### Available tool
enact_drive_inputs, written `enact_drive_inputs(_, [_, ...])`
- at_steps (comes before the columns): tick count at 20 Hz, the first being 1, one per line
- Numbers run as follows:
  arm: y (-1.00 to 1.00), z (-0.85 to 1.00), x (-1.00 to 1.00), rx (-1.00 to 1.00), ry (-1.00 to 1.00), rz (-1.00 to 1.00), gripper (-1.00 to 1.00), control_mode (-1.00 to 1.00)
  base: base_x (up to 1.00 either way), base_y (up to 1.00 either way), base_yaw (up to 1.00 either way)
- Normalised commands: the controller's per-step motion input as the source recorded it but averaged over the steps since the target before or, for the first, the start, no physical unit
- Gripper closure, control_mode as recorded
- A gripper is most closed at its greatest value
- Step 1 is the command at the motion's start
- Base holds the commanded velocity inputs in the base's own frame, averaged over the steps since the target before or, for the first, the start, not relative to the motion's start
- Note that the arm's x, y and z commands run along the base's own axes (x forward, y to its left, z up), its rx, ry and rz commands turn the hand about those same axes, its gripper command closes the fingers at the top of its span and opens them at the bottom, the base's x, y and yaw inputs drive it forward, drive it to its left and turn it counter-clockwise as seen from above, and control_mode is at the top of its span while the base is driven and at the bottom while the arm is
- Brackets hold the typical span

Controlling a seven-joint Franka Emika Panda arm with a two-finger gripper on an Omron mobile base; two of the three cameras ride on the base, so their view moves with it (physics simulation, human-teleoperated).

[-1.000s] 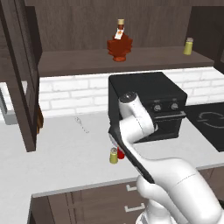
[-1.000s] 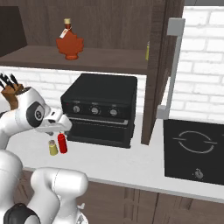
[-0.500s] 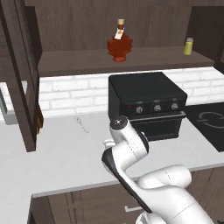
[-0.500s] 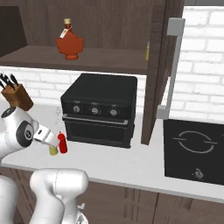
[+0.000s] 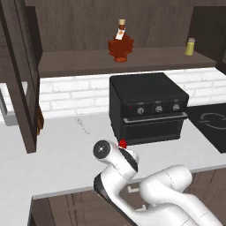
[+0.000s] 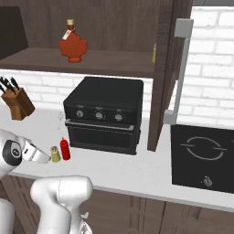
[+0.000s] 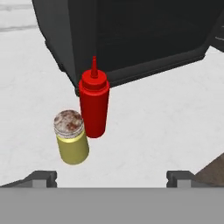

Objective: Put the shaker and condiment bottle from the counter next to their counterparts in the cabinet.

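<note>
The yellow-green shaker (image 7: 71, 136) with its grey cap stands on the pale counter (image 7: 166, 127), touching or nearly touching the red condiment bottle (image 7: 94, 103) behind it. Both stand just in front of the black oven. My gripper (image 7: 111, 179) is open, low over the counter and a short way before them. Nothing is between its fingertips (image 7: 41, 177), and the shaker is left of the gripper's middle line. From the right base view the shaker (image 6: 55, 154) and bottle (image 6: 65, 148) stand just right of my hand. On the cabinet shelf (image 5: 79, 59) are the maple-leaf bottle (image 5: 120, 44) and the twin shaker (image 5: 190, 46).
A black countertop oven (image 5: 148, 106) stands right behind the two items. A knife block (image 6: 17, 98) is at the far left of the counter, a black cooktop (image 6: 201, 155) at the right. An open dark cabinet door (image 6: 167, 68) hangs beside the oven.
The arm has folded down and the hand has dropped low to the counter in front of the shaker and bottle. The jaws stay wide apart.
</note>
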Motion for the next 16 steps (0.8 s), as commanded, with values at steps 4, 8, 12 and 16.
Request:
enact_drive_inputs(4, [0.20,-0.15,0.09,-0.09,-0.20,-0.12,-1.00,-1.00,0.00,0.00,0.00])
enact_drive_inputs(8, [0.04,-0.15,-0.03,0.00,-0.06,-0.01,-1.00,-1.00,0.00,0.00,0.00])
enact_drive_inputs(12, [0.21,-0.07,0.14,-0.02,-0.15,-0.01,-1.00,-1.00,0.00,0.00,0.00])
enact_drive_inputs(16, [0.19,-0.12,0.07,-0.12,-0.13,-0.03,-1.00,-1.00,0.00,0.00,0.00])
